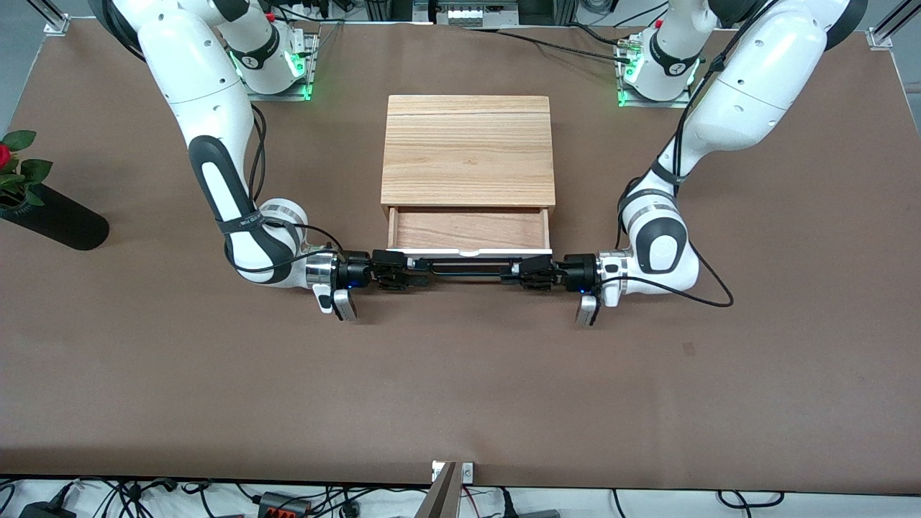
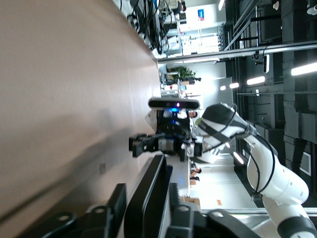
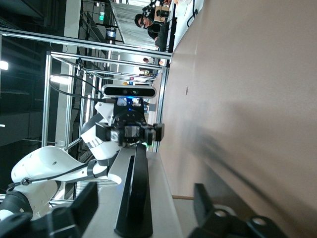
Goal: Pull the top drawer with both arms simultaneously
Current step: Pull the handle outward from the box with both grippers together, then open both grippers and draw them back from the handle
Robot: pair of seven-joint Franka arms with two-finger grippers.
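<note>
Near right arm's end, black vase (image 1: 54, 219), rose (image 1: 6, 155)

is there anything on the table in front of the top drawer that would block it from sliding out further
Nothing visible does. The top drawer is partly out, left gripper and right gripper at its handle, with bare table in front.

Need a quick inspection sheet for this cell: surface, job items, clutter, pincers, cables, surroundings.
Surface: brown table, one small dark mark toward the left arm's end.
Job's things: top drawer partly pulled out of the light-wood box; nothing seen in its tray; black bar handle on its white front.
Clutter: black vase with a red rose at the right arm's end.
Pincers: left pincer and right pincer each opening at one end of the handle.
Cables: black leads looped along both arms; more below the table's near edge.
Surroundings: metal frames, lab room in wrist views.
</note>
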